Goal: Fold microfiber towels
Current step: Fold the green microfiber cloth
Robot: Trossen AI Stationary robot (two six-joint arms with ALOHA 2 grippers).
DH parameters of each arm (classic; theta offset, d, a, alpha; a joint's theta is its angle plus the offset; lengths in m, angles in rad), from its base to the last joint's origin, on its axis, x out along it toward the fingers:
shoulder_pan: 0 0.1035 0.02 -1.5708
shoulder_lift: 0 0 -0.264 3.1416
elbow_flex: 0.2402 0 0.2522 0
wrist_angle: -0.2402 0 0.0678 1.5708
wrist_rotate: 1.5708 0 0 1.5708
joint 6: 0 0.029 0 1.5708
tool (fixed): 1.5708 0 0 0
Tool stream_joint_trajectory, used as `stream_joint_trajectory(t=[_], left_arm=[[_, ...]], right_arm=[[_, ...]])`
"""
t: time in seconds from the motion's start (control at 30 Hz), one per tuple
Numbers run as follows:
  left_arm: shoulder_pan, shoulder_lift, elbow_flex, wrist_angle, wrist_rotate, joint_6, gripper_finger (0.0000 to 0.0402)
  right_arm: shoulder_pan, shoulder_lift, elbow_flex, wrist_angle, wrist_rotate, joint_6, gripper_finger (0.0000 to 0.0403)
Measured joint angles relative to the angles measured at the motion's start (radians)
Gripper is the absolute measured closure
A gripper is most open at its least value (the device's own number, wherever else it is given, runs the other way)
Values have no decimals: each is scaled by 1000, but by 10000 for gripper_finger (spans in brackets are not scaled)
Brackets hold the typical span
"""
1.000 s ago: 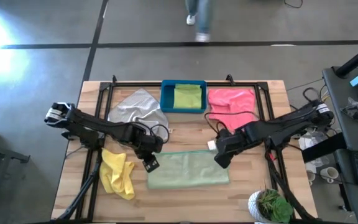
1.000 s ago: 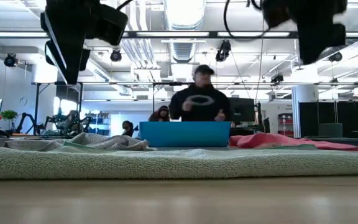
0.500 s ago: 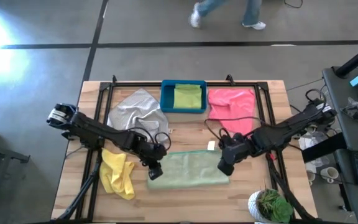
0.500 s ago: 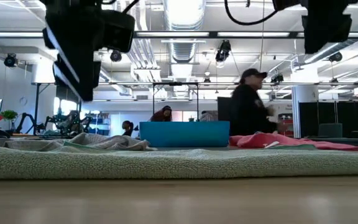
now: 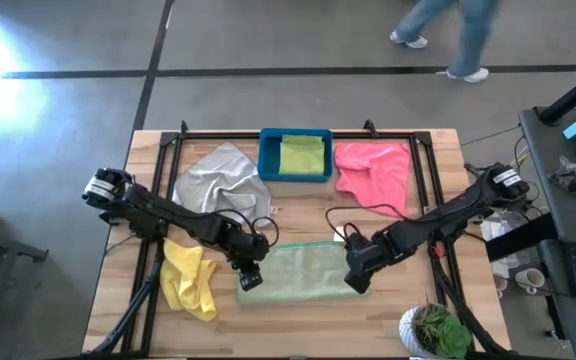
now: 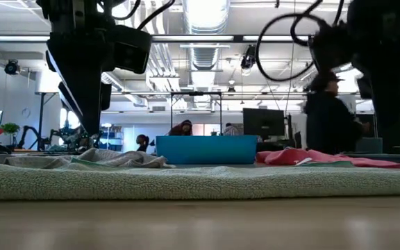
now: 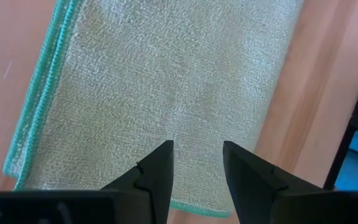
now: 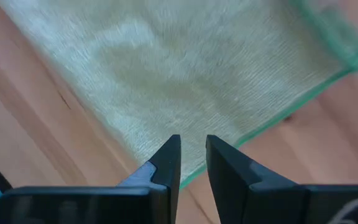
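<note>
The walking person [image 5: 448, 35] is cut off at the high view's top edge; both claws' tips are hidden in the low view.

- We see a wooden table [image 5: 298, 310].
- On it lie our grey towel [image 5: 218, 172], pink towel [image 5: 376, 170], sage towel [image 5: 298, 272], yellow towel [image 5: 188, 278], blue bin [image 5: 294, 136], potted plant [image 5: 436, 332].

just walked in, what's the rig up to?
Both arms are over the pale sage green towel, which lies flat near the table's front edge. The left pincer sits at its left end and the right pincer at its right end, both open above the cloth, gripping nothing yet. Grey towel, pink towel and yellow towel lie loose around it; the lime green towel sits in the blue bin.
</note>
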Motion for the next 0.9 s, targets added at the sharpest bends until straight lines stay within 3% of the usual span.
stream_joint_trajectory(t=[0.33, 0.63, 0.9], left_arm=[[0, -3, 0, 3, 1, 27, 279], [4, -3, 0, 3, 2, 53, 279], [19, -4, 0, 2, 2, 178, 279]], right_arm=[[-12, 137, -10, 14, -34, 0, 338], [-58, 234, -6, 10, -48, -16, 392], [-179, 229, -8, -41, 136, -91, 394]])
